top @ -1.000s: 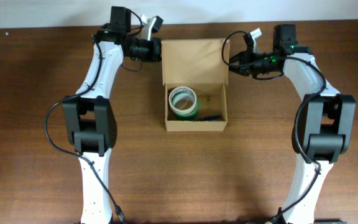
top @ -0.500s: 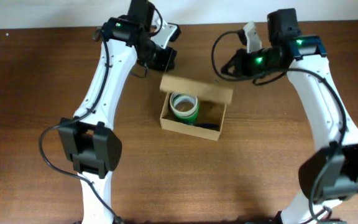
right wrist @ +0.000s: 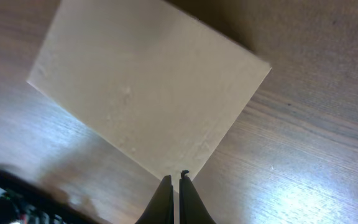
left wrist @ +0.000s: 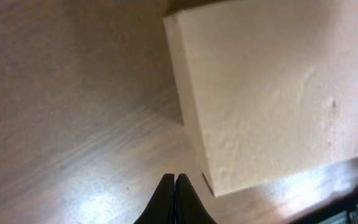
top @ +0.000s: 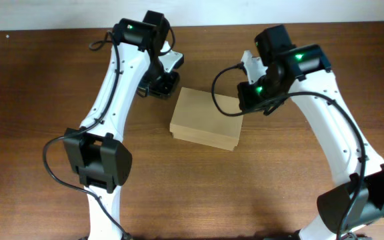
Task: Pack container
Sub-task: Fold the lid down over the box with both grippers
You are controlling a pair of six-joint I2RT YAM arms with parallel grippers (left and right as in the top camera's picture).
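Change since half a second ago: the fold-over flap, then standing open, now lies flat over the top. The interior no longer shows, and both arms have closed in on the lid.

1. Dark brown wooden counter (top: pixel 45 80). It carries everything listed.
2. Small rectangular tan cardboard container (top: pixel 207 119). It sits at the centre of the overhead frame, just above the middle, turned slightly askew to the counter edge, with its lid down.
3. Left gripper (left wrist: pixel 174 182). The fingers are pressed together and hold nothing. It hangs over bare counter just beside the container's upper-left corner.
4. Right gripper (right wrist: pixel 174 180). The fingers are all but closed and it is empty. It sits at the container's upper-right edge; whether it touches cannot be told.

Hazards, as judged:
- Nothing pins or tapes the flap, so it may spring up once the arms leave.
- A sideways nudge from either closed gripper could skew the light container further.
- Pressing down with the narrow tips could dent the lid.
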